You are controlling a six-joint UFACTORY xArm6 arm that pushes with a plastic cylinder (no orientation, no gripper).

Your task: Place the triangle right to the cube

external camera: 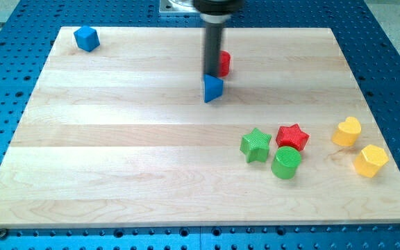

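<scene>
A pale wooden board (117,160), made of long planks joined side by side, is laid on a blue metal table (394,42) that is perforated with a regular grid of small holes. Even, soft light is cast, and only faint shadows are seen.

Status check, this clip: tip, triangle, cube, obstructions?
My tip at blue triangle block's top edge. Blue cube far top-left. Red block beside rod; path leftward open.
</scene>
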